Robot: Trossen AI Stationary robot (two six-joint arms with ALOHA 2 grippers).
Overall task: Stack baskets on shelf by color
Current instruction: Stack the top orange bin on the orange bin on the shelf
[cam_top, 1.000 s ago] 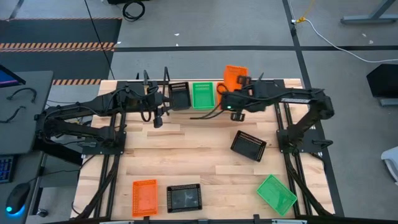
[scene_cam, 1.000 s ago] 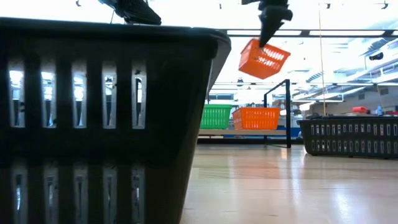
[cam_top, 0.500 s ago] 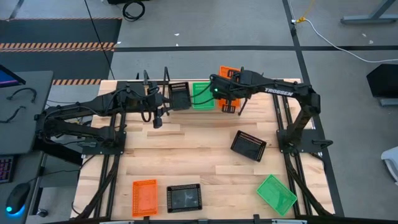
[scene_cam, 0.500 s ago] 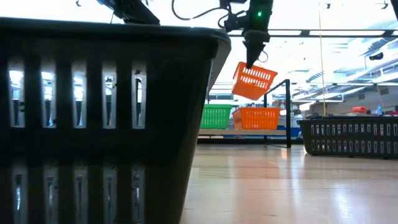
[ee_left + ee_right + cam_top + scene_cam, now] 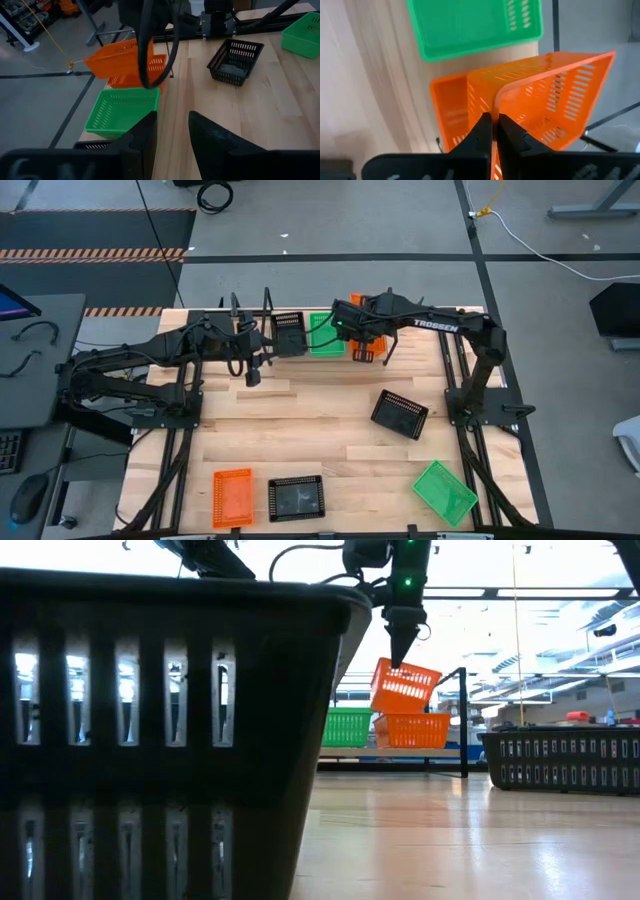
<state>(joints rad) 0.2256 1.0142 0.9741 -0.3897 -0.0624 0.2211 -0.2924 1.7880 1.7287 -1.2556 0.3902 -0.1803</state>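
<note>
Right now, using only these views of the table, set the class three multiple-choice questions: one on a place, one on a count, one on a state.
1. Where is the lifted orange basket?
A. above the orange basket on the shelf
B. on the floor
C. inside the near black basket

2. How many baskets lie on the table off the shelf?
A. two
B. four
C. six

3. How do the right gripper jaws stand?
A. wide open
B. shut on the basket's rim
C. hidden

Answers:
1 A: the low view shows it tilted just over the shelf's orange basket.
2 B: the high view shows two black, one orange, one green.
3 B: the right wrist view shows them pinching the rim.
</note>
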